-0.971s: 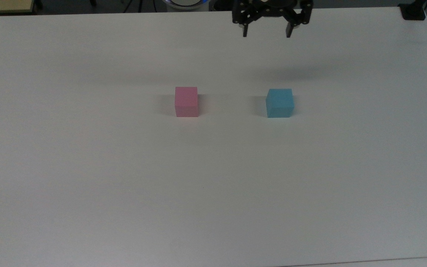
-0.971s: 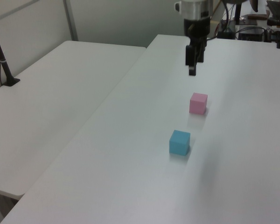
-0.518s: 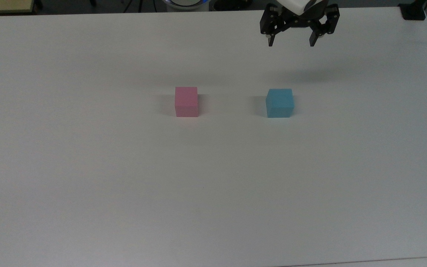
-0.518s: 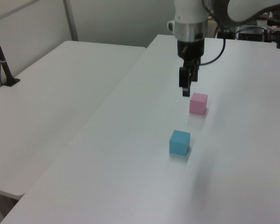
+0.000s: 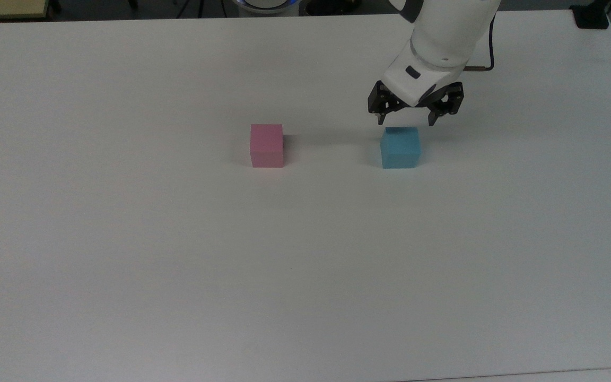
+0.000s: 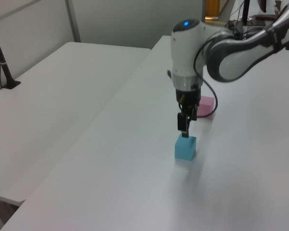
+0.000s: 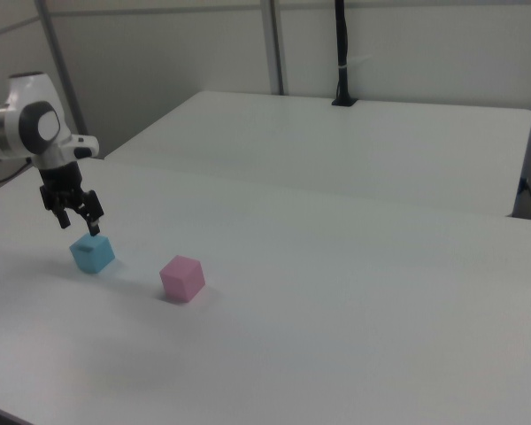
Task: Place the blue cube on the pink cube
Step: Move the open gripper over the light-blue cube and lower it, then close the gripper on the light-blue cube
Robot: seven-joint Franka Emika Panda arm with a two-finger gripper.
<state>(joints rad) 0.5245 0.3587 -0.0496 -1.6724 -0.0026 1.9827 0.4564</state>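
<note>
**Arm has dropped in right over the blue cube**

So compared with a second ago, your gripper (image 5: 406,121) has come a long way: it was hanging near the far edge of the white table (image 5: 178,265), and now it's sitting just above the small matte light-blue foam cube (image 5: 400,147). The white arm (image 5: 443,37) has swung into the top view with it. Neither cube has budged in that time.

Your black fingers (image 5: 381,118) are spread apart, nothing between them. In the top view the two tips sit a bit wider than the blue cube's top face, one at each of its upper corners. In the left view the gripper (image 6: 183,130) hangs just over the blue cube (image 6: 185,147), tips right at its top; I can't tell if they're touching it. The right view shows the gripper (image 7: 79,220) just above the blue cube (image 7: 92,253) too.

The blue cube sits flat on the table, slightly turned in the top view. The small matte pale-pink foam cube (image 5: 267,145) rests on the table well apart from it, to the top view's left. In the left view the pink cube (image 6: 205,106) is partly hidden behind the arm; in the right view the pink cube (image 7: 182,278) is to the blue one's right.
</note>
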